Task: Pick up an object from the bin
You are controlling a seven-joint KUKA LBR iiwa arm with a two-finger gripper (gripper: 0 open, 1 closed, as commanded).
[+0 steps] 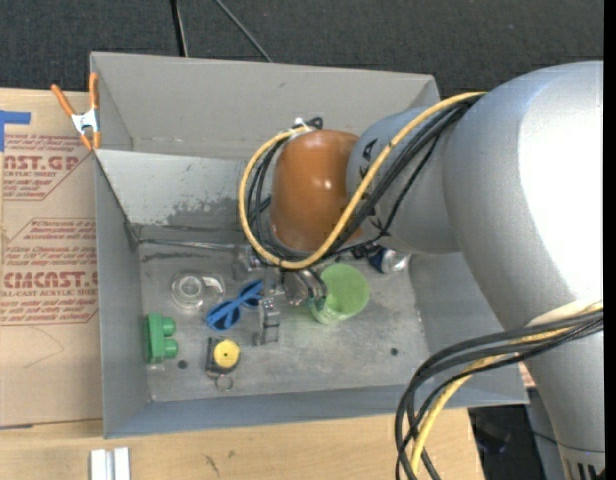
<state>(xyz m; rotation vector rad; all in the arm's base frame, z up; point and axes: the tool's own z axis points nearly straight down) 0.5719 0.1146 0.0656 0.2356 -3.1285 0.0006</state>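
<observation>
- Camera view: the gripper (272,313) hangs low over the floor of the grey bin (178,183), just left of a pale green cup (340,293). Whether it is spread or pressed together I cannot tell.
- Touching or nearly touching the gripper, on the side away from the cup, lies a blue plastic piece (235,308) shaped like toy spectacles. It is the likeliest pick.
- It looks light, stiff, thin and somewhat slippery. A pinch across its narrow middle bar would probably hold best.
- The cup seems light but wide, so its rim wall is the better place to take it.
- Further left of the cup lie a clear round lid (189,289), a yellow disc (225,354) and a green block (160,338), well apart.
</observation>
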